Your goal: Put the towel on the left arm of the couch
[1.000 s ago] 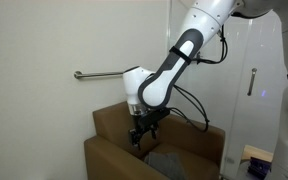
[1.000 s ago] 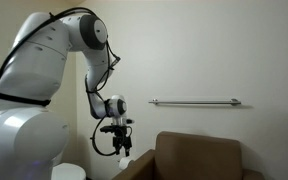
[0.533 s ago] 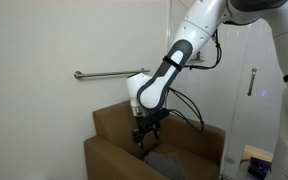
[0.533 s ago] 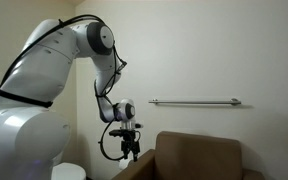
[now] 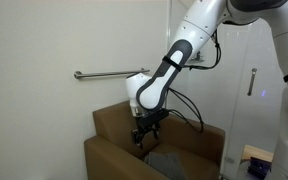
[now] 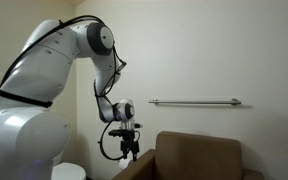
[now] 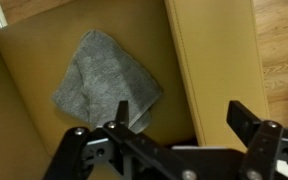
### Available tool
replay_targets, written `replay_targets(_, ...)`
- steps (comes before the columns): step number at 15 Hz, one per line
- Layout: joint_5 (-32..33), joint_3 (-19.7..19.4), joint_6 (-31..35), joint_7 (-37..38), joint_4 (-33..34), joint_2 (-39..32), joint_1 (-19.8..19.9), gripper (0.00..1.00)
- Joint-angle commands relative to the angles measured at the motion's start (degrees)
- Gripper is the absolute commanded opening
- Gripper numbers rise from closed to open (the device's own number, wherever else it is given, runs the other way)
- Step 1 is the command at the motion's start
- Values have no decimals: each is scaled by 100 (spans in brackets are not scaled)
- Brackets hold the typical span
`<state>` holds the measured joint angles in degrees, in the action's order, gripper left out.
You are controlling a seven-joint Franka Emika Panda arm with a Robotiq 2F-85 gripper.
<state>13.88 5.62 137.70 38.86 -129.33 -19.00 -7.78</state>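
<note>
1. Fingers of the hand [image 7: 179,112] stand spread, nothing between them; we see it hanging over the couch [image 5: 109,150].
2. Beneath lies the towel [image 7: 106,80], grey, soft-napped and rumpled into a rough diamond, on the seat surface [image 7: 144,35], clear of the fingers.
3. Smooth tan upholstery covers the couch; a broad flat arm [image 7: 212,70] runs just beside the towel.
4. We note a wooden floor [image 7: 281,60] and a metal rail [image 5: 109,74] on a plain pale wall.

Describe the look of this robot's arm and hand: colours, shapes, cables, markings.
The arm is glossy white, with rounded segments and black trim. A black cable loops off near the wrist. The hand is black with two blocky fingers. No markings are legible.
</note>
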Motion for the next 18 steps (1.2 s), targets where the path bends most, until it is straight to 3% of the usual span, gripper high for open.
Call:
replay_targets(1,-101,-197,5,-74,1,9,-199,100)
replay_targets(13,-101,-198,4,-74,2,9,-199,100)
replay_targets(18,61,-610,1171,-396,-369,333,-27,100)
